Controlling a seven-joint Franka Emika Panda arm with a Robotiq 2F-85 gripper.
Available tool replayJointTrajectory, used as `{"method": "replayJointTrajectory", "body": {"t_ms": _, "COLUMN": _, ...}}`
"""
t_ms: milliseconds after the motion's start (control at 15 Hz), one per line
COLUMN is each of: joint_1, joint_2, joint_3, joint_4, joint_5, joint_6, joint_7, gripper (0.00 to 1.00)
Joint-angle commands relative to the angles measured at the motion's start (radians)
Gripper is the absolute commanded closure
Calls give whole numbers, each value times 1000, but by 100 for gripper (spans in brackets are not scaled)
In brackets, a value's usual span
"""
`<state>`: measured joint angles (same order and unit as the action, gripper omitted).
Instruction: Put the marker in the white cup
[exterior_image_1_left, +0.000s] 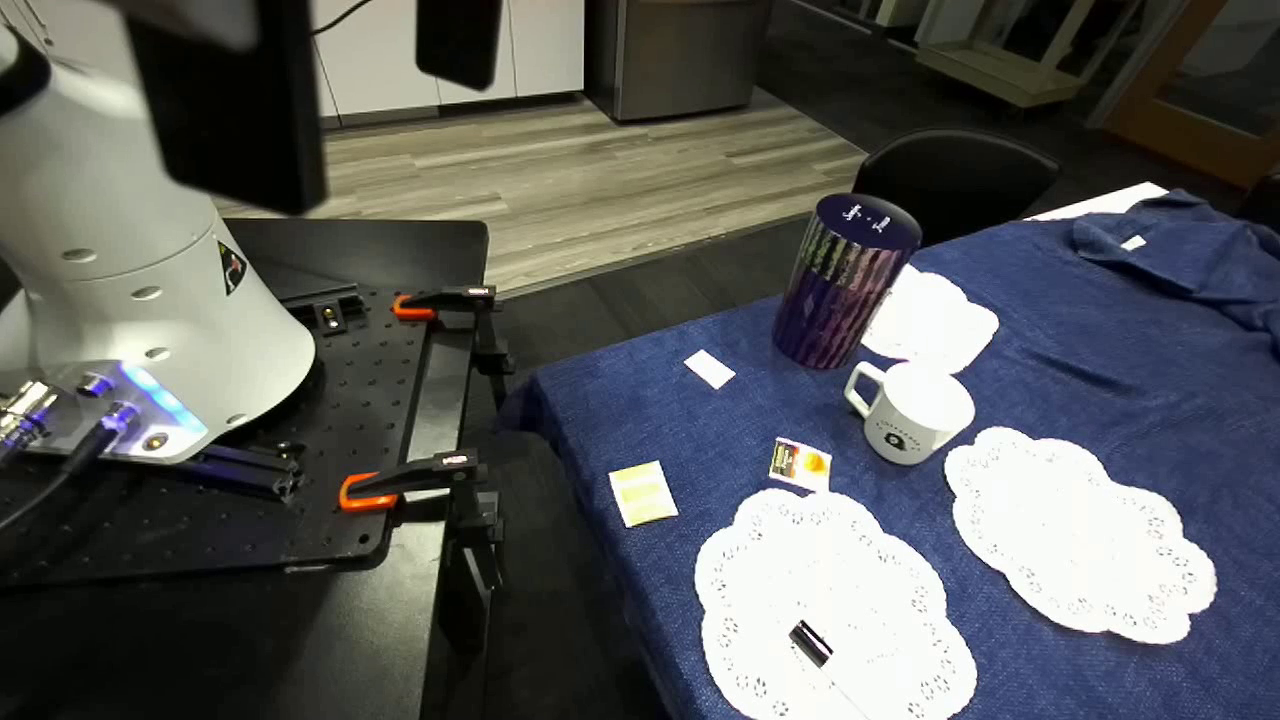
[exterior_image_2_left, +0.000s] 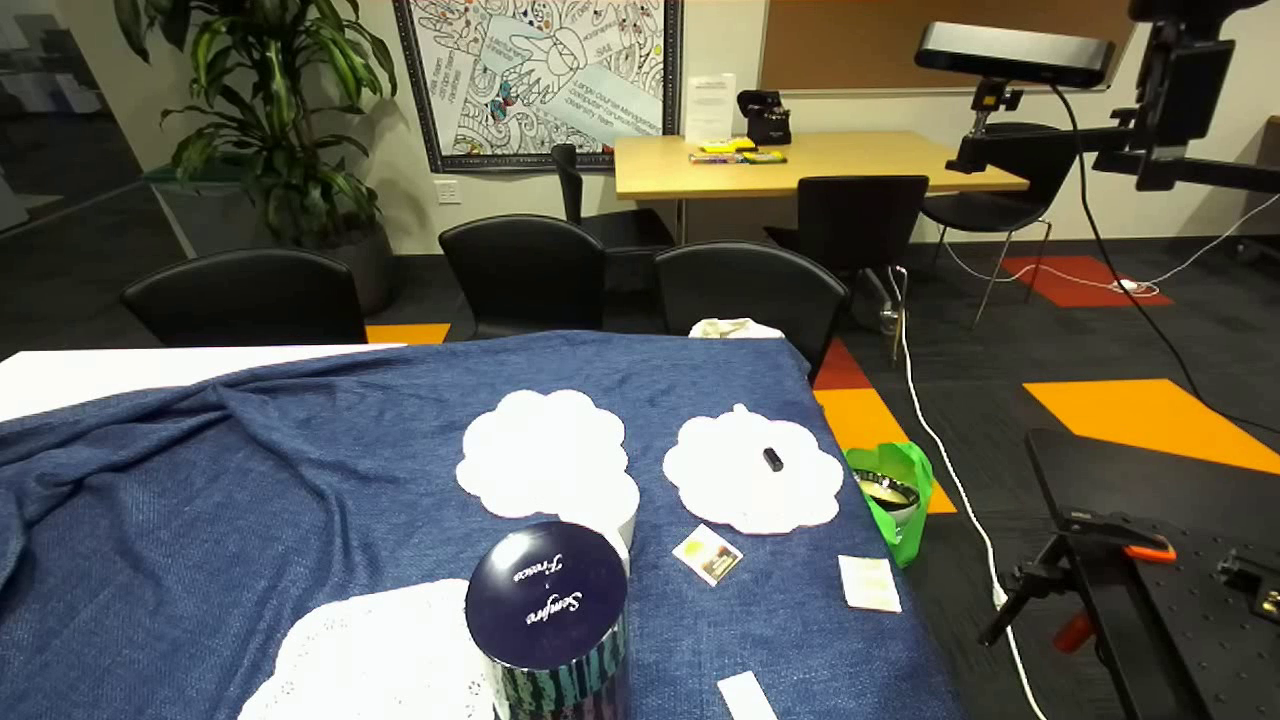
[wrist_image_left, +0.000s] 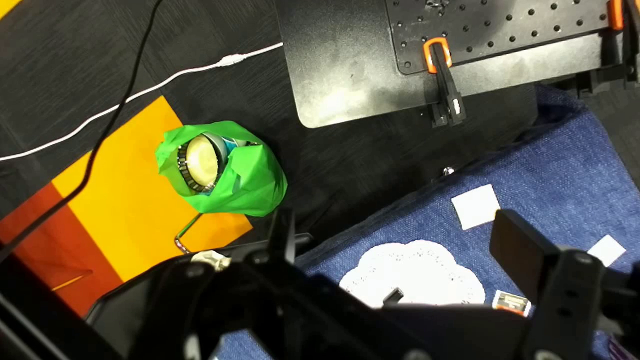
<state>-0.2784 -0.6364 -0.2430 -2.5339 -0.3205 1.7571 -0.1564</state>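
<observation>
The marker (exterior_image_1_left: 811, 644) shows as a short black stick lying on a white doily (exterior_image_1_left: 740, 560); a faint pale line runs on from its end. It also shows in an exterior view (exterior_image_2_left: 773, 459) and in the wrist view (wrist_image_left: 393, 296), partly behind the gripper's dark body. The white cup (exterior_image_1_left: 905, 415) stands upright on the blue cloth, handle towards the canister. In an exterior view the cup (exterior_image_2_left: 612, 500) is partly behind the canister; in the wrist view it is out of sight. My gripper (wrist_image_left: 400, 240) is open and empty, high above the table edge; its fingers also show in an exterior view (exterior_image_1_left: 355, 120).
A tall purple striped canister (exterior_image_1_left: 845, 285) stands close beside the cup. Two more doilies (exterior_image_1_left: 1080, 540) and several small cards (exterior_image_1_left: 643, 493) lie on the cloth. Black clamps (exterior_image_1_left: 430, 475) sit on the robot's bench. A green bag (wrist_image_left: 250, 185) stands on the floor beside the table.
</observation>
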Motion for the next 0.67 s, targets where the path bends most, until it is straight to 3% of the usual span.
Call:
{"method": "replayJointTrajectory", "body": {"t_ms": 0, "joint_1": 16, "joint_2": 37, "joint_3": 20, "joint_4": 9, "joint_5": 14, "joint_6": 17, "joint_7": 74, "gripper": 0}}
{"method": "replayJointTrajectory", "body": {"t_ms": 600, "joint_1": 23, "joint_2": 187, "joint_3": 128, "joint_4": 11, "joint_5": 102, "joint_6": 200, "joint_7": 468, "gripper": 0}}
